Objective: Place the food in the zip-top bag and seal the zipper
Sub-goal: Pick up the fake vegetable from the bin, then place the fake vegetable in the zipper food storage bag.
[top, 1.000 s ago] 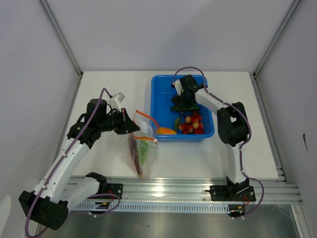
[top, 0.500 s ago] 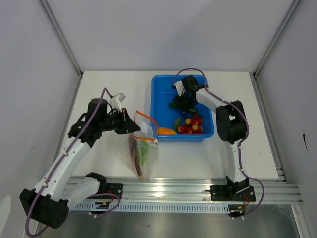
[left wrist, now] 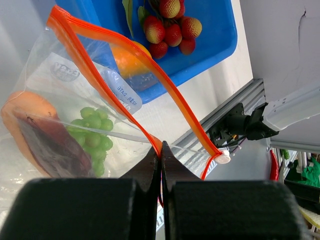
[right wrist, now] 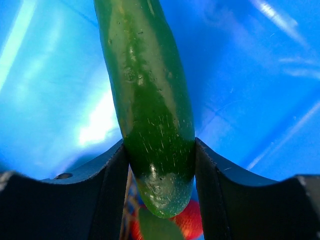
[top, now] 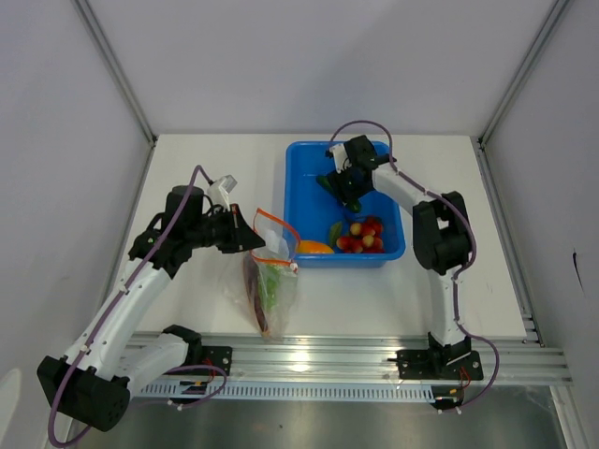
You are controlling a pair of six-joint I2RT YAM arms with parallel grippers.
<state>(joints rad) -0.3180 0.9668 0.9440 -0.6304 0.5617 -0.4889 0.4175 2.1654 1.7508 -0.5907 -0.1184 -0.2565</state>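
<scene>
A: Overhead?
B: The zip-top bag [top: 271, 281] sits by the table's [top: 206, 168] near edge, beside the blue bin [top: 291, 201].
A: Left wrist?
B: Left tool [left wrist: 160, 150] pinches the zipper [left wrist: 59, 16] tight, and the mouth is unsealed. Meat slice [left wrist: 47, 145] and green bunch [left wrist: 92, 132] are inside; red fruits [left wrist: 170, 27] and orange piece [left wrist: 127, 60] are unbagged.
A: Right wrist?
B: Right tool [right wrist: 160, 165] clamps the cucumber [right wrist: 150, 110] above the bin.

White table [top: 206, 168], blue bin [top: 292, 206], zip-top bag [top: 267, 290]
</scene>
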